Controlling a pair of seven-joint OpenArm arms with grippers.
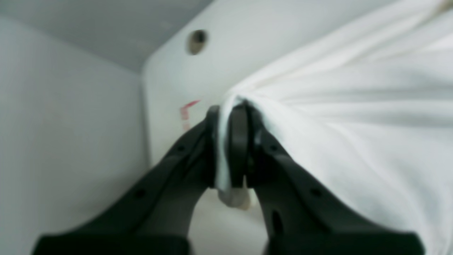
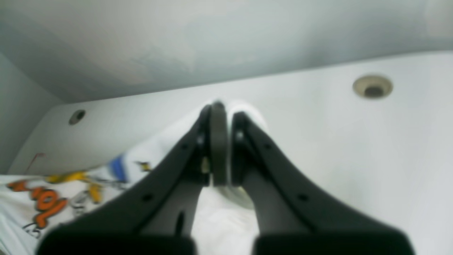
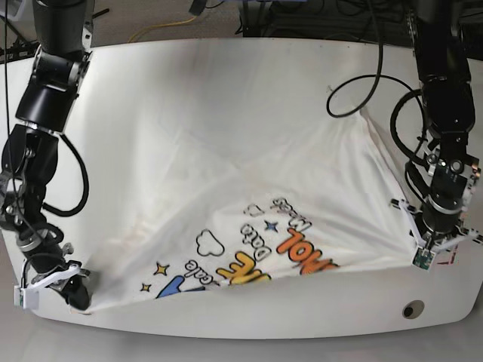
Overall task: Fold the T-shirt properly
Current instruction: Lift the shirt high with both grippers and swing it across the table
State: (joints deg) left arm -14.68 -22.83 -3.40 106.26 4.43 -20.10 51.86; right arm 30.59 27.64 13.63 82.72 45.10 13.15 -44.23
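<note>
Directions are read on the base view, with twelve o'clock at its top, and I go from the bottom of that view upward. Nearest is the edge of the white table (image 3: 339, 324), with a round hole (image 3: 413, 309) between four and five o'clock. The right gripper (image 3: 80, 296) is at eight o'clock; its fingers are together, clamped on one corner of the T-shirt (image 3: 204, 196). The left gripper (image 3: 424, 258) is at four o'clock, and its fingers are also clamped, on the other near corner. Between them the near edge of the shirt runs almost straight. Just beyond this edge is the print: blue letters at seven o'clock, yellow ones at six, orange ones at five. Farther, the white cloth spreads across the middle, in soft folds, toward ten and two o'clock. A black cable (image 3: 381, 53) makes loops near two o'clock. Farthest, a yellow cable (image 3: 147, 30) lies at eleven o'clock.
</note>
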